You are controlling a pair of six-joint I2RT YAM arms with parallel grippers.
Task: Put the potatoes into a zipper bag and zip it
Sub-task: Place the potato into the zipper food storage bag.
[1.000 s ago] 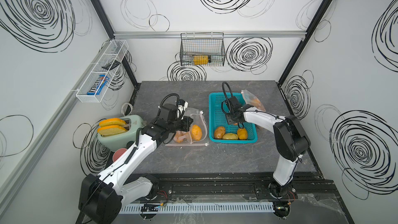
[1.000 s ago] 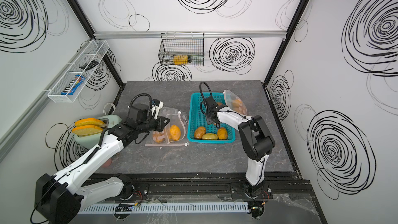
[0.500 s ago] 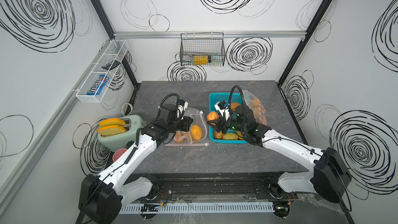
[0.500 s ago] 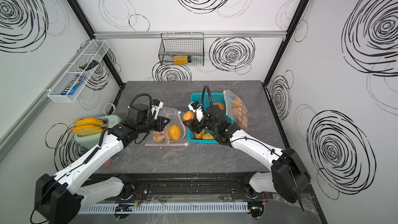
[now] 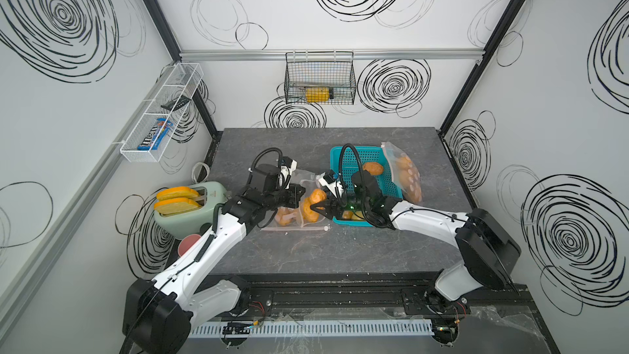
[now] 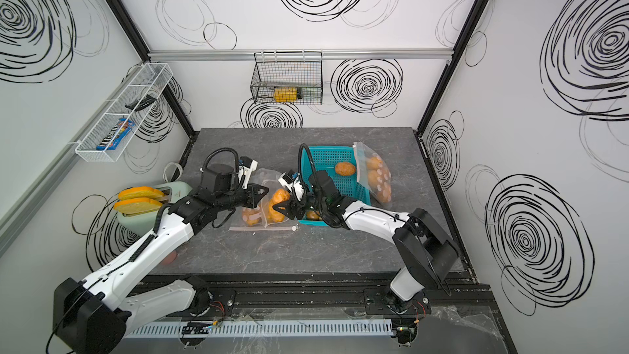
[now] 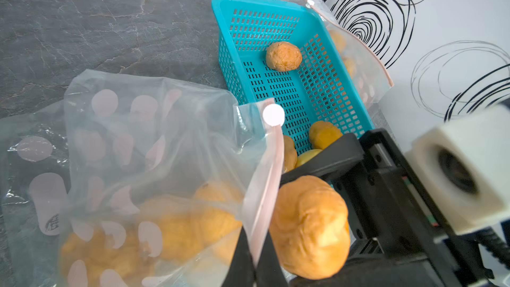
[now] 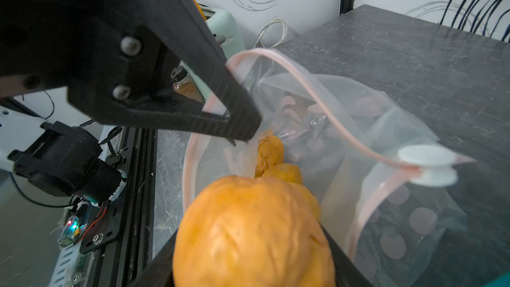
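Left arm (image 5: 221,233) has jaws pinched together, right arm (image 5: 425,221) jaws gripping wide.

A: Bright, even light in both top views, with only soft shadows on the tabletop (image 5: 306,250).
B: Straight lines stay straight toward the corners. In the right wrist view the near potato (image 8: 254,233) looks soft.

Orange potatoes (image 7: 283,56) – teal basket (image 7: 265,28) – clear bag (image 7: 124,139) w/ pink dots

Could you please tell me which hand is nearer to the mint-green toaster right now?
Left. The left hand, shut on the zipper bag's rim, sits between the toaster and the right hand, which holds a potato at the bag's mouth, farther from the toaster.
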